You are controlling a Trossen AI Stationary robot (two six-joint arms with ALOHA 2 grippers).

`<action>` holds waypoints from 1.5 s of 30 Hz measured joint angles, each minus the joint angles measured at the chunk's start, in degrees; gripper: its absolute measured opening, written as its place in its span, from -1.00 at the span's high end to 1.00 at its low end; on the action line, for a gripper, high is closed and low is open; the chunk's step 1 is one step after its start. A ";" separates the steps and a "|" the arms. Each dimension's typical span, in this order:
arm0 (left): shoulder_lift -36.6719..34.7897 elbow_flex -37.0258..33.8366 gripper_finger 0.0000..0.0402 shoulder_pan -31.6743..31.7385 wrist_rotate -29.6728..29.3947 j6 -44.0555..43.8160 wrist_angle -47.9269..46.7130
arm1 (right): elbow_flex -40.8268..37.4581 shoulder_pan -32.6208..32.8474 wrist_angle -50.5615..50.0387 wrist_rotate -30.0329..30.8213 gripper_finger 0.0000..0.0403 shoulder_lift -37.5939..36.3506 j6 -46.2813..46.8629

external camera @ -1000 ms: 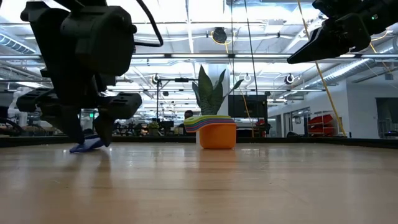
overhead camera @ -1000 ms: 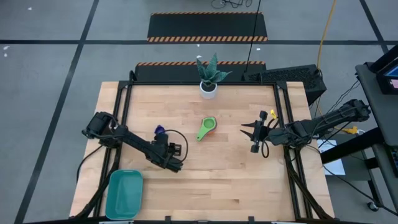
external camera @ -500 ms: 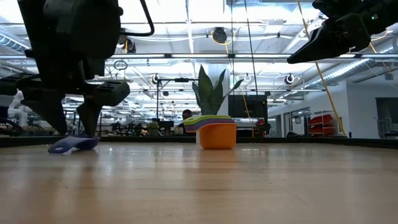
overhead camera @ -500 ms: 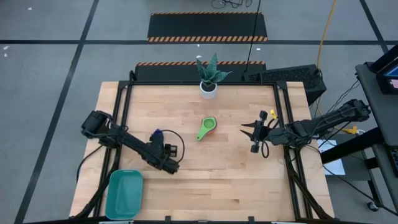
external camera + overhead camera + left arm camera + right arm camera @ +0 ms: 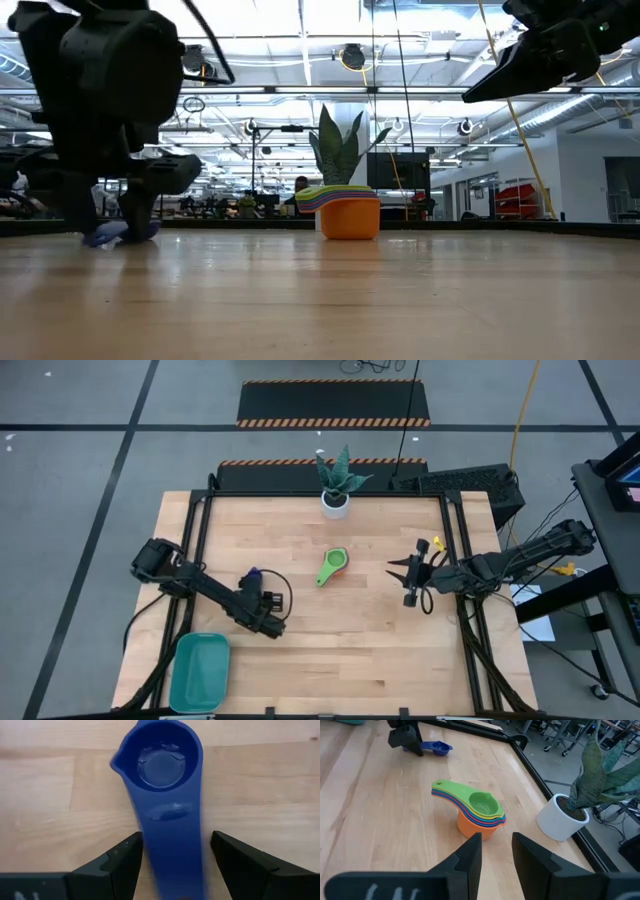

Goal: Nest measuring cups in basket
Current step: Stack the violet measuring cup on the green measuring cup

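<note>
Left wrist view: left tool (image 5: 172, 857) open astride navy cup (image 5: 165, 785).

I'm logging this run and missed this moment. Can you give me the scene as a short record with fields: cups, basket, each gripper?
stacked cups: nested measuring cups, green on top, orange at bottom, mid-table
loose cup: blue measuring cup lying on the wood, its handle between the open fingers of the left gripper, no contact visible
basket: teal basket at the table's near left corner, no cups inside
right gripper: right gripper raised above the table, holding nothing
other: potted plant at the far edge
</note>
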 joint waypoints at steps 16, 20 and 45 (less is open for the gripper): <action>-0.24 -3.68 0.25 -0.61 -1.14 5.53 5.89 | -0.02 0.02 0.01 -0.05 0.49 0.06 0.00; -0.08 -2.70 0.25 -1.09 -2.60 6.89 5.46 | -0.02 0.02 0.03 -0.05 0.49 0.06 0.00; -3.12 2.23 0.24 1.24 -8.81 25.44 12.41 | -0.02 0.02 0.01 -0.02 0.49 0.03 -0.04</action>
